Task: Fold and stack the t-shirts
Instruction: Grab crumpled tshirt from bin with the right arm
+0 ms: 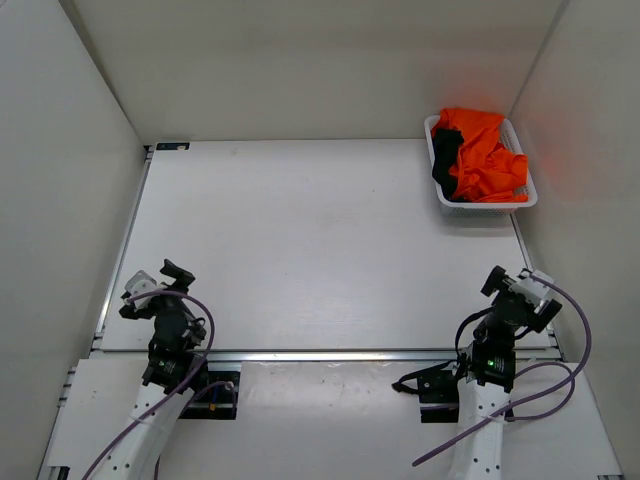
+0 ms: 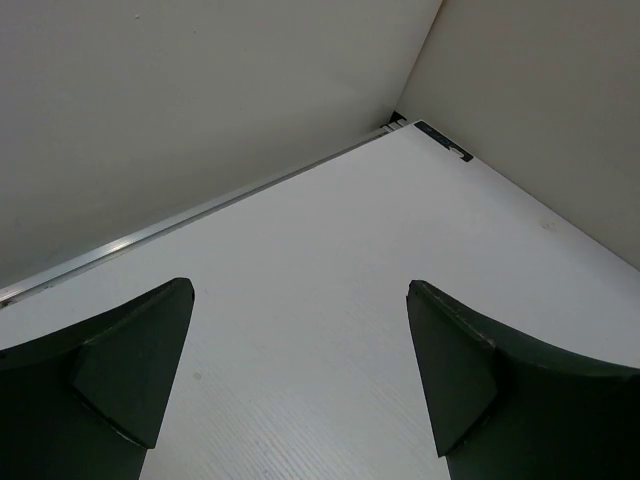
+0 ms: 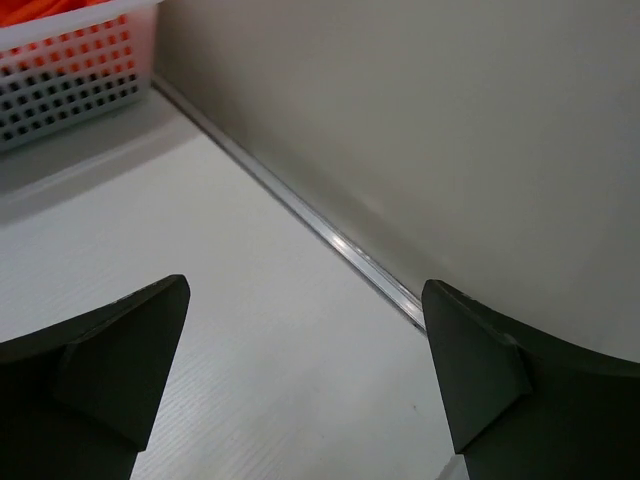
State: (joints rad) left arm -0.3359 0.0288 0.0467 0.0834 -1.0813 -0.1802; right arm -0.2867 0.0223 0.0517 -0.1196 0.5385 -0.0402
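**Shirts heaped in basket; both arms empty-handed**

Location: the orange shirt point(image 1: 488, 155) and the black shirt point(image 1: 443, 160) lie crumpled together in the white mesh basket point(image 1: 480, 208) at the upper right of the overhead frame. The black one is tucked along the basket's left side. No red shirt can be made out; it may lie underneath. Nothing has been laid out on the worktop point(image 1: 320, 240), so no folding has begun.

Fingers: the left fingers point(image 2: 120, 370) and right fingers point(image 3: 110, 370) are spread fully wide and hold nothing. Both sit at the bottom of the overhead frame, well apart from the basket.

Handling, as judged: the cloth is light, limp and unbreakable. It will sag and drag, and the two shirts may snag on each other as one is lifted. The exposed orange folds on top look the best pinch point. Collar and shoulder seams cannot be identified in the heap.
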